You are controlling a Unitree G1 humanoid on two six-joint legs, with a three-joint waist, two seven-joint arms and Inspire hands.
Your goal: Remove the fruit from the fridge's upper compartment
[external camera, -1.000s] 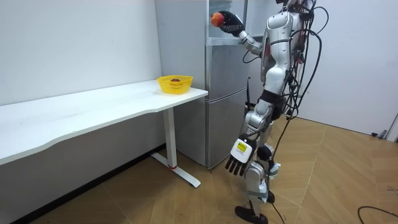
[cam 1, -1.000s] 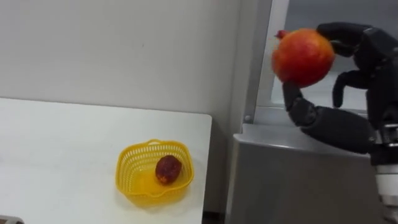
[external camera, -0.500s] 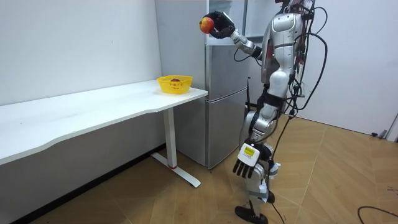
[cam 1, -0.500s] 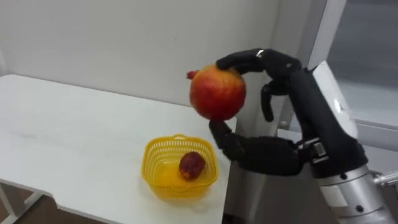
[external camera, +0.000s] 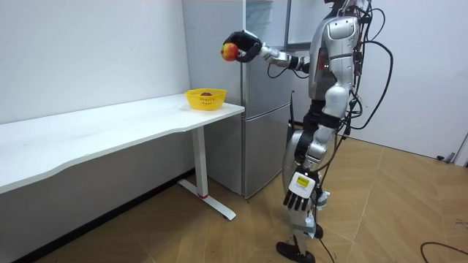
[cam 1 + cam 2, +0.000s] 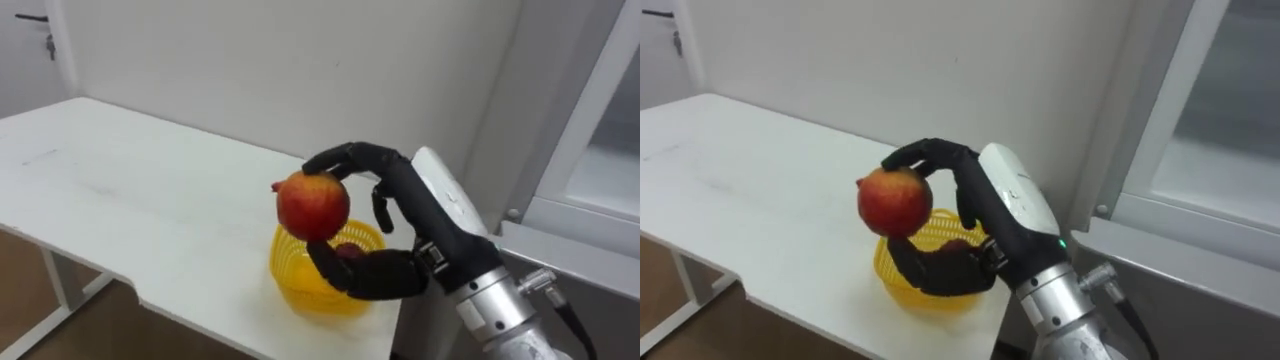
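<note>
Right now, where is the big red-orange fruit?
In the left eye view the fruit sits in the right hand, fingers curled round it, held in the air above the yellow basket at the end of the white table beside the fridge.

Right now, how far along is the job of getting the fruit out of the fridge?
Done: the red fruit is out of the fridge. In hand: the right hand grips it in the air near the yellow basket on the table, which holds a darker fruit. The left hand hangs idle. Remaining: probably lowering it into the basket and letting go.
</note>
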